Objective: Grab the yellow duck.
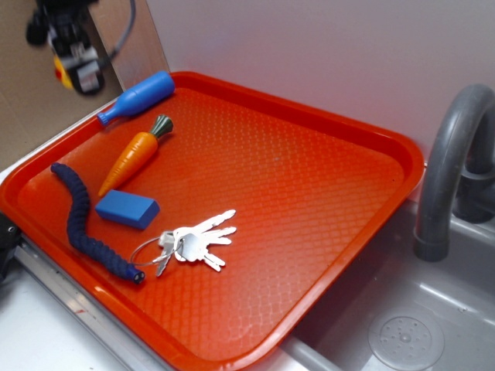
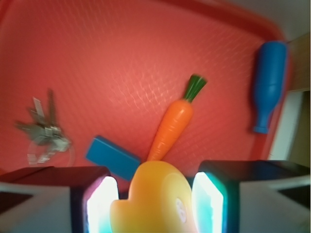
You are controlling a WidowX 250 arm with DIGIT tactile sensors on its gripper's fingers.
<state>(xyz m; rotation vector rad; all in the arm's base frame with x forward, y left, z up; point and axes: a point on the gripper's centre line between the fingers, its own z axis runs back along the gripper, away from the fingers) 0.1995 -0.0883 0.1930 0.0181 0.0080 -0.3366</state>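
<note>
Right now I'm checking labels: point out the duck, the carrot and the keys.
yellow duck (image 2: 155,199), wrist view, its rounded body.
carrot (image 1: 133,160), exterior view, mid orange body.
keys (image 1: 203,238), exterior view, the fanned blades.

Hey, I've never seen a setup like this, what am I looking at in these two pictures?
It's a small robot arm working over a red tray beside a sink. One picture is from a camera off to the side; the arm's hand is blurry at top left. The other camera sits on the wrist, looking down past the hand, which grips a yellow duck. On the tray lie a toy carrot, blue bottle, blue block, dark rope and keys.
</note>
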